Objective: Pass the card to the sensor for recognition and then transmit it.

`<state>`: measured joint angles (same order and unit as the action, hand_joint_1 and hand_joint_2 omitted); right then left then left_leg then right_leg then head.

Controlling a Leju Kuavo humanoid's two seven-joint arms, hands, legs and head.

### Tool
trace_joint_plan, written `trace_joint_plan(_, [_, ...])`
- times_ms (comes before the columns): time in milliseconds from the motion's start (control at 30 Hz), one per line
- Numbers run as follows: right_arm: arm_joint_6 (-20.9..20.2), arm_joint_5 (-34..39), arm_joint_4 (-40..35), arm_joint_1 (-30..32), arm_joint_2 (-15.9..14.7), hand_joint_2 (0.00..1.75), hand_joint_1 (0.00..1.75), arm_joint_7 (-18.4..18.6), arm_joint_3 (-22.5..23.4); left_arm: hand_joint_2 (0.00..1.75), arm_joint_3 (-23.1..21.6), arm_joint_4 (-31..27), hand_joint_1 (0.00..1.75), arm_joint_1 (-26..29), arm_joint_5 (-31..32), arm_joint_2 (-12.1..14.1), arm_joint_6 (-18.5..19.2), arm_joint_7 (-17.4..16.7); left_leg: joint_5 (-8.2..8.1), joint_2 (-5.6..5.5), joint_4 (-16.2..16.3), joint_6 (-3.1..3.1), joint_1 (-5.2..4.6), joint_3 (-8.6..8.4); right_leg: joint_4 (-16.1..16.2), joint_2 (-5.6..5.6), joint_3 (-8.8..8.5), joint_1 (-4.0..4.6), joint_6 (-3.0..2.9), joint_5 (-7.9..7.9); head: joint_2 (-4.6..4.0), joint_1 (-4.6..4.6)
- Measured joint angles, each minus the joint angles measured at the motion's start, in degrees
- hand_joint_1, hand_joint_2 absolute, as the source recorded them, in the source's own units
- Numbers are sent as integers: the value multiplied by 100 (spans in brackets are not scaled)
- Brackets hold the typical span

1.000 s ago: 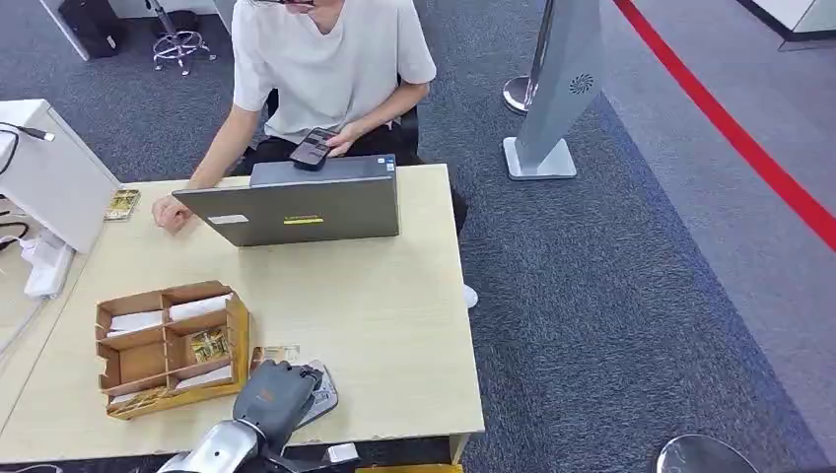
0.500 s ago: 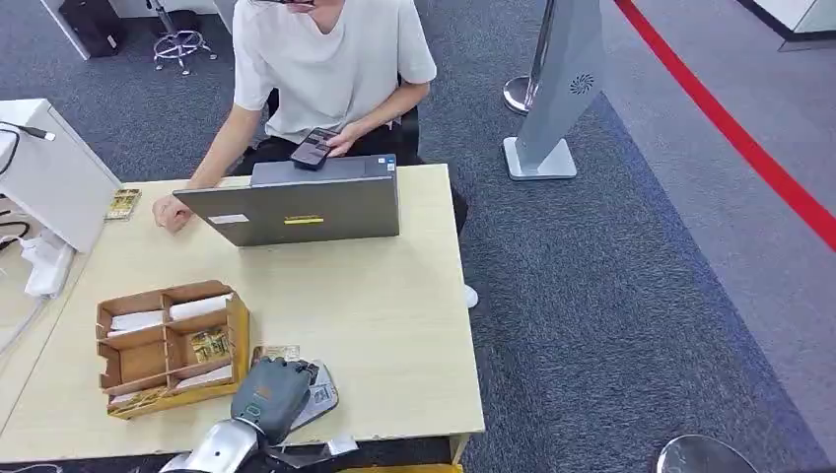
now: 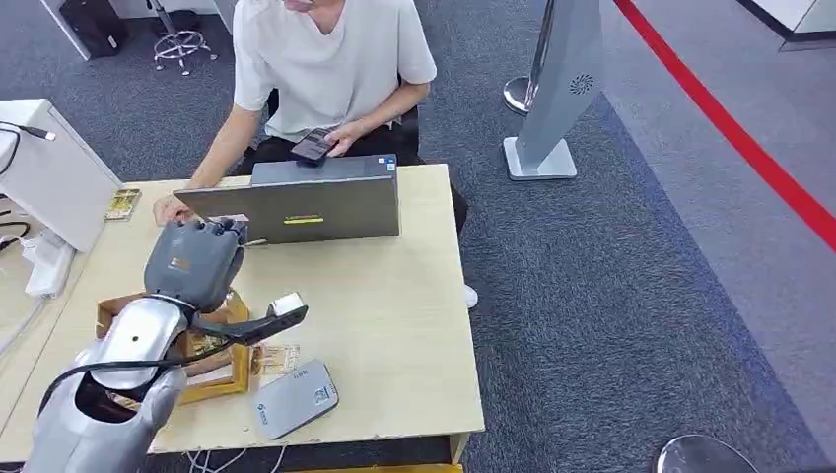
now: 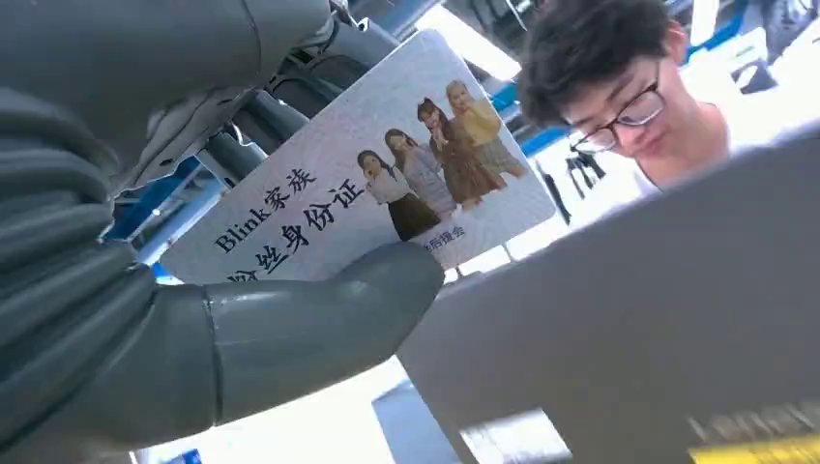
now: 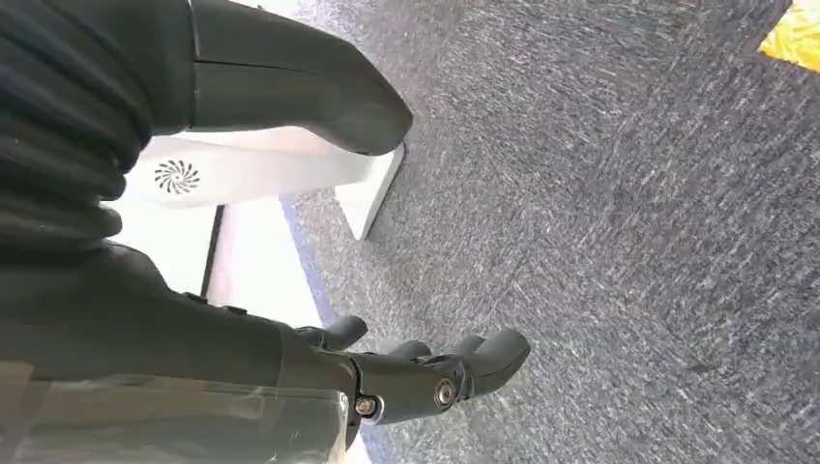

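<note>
The left hand (image 3: 193, 258) is raised above the tabletop (image 3: 394, 325), at about 10 o'clock from the tabletop's centre, just in front of the grey laptop (image 3: 306, 205). In the left wrist view the left hand (image 4: 193, 319) is clamped on the card (image 4: 358, 188): the thick grey thumb presses on the printed face and darker fingers (image 4: 280, 111) lie behind it. The card is pale, with black printed characters and a small group picture of figures. It is held clear of the tabletop, close to the laptop lid.

The sensor (image 3: 294, 399), a flat grey pad, lies on the tabletop near its front edge at about 6 o'clock, well apart from the raised hand. A brown cardboard tray (image 3: 232, 370) with compartments sits beside it at 9 o'clock, partly hidden by the silver arm. A second card (image 3: 277, 357) lies flat between tray and sensor.

The right hand (image 5: 425, 372) hangs over grey carpet, fingers slightly curled and apart, holding nothing.

A person (image 3: 330, 69) in a pale shirt sits behind the laptop, holding a phone (image 3: 313, 145).
</note>
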<state>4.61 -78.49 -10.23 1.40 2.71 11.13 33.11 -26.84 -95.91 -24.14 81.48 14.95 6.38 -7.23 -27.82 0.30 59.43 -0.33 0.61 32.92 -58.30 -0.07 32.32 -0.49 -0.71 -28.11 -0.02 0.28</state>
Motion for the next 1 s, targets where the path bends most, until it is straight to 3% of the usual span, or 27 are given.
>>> trace_joint_plan(400, [-122, -87, 0, 3, -57, 175, 0, -70, 2, 175, 523, 324, 175, -965, 28, 684, 186, -199, 1, 2, 0, 0, 1, 0, 0, 3, 2, 1, 0, 0, 0, 0])
trace_joint_plan(1000, [-192, -92, 0, 0, -85, 175, 0, -59, 4, 175, 599, 730, 175, -1036, 186, 911, 181, -156, 0, 2, 0, 0, -1, 3, 2, 3, 3, 0, 0, 0, 0, 0])
